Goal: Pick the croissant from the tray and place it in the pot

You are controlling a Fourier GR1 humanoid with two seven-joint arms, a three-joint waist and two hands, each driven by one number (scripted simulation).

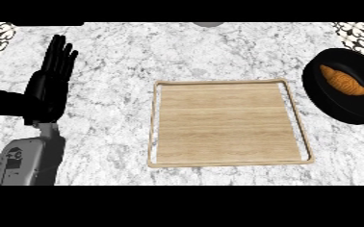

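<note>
Ridged golden croissant (341, 80) in round black pot (332, 107)

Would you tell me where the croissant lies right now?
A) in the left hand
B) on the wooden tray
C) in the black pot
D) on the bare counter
C: the croissant sits inside the black pot at the view's right, off the wooden tray.

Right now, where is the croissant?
In the head view, the croissant lies inside the black pot at the far right edge of the counter, just right of the wooden tray.
</note>
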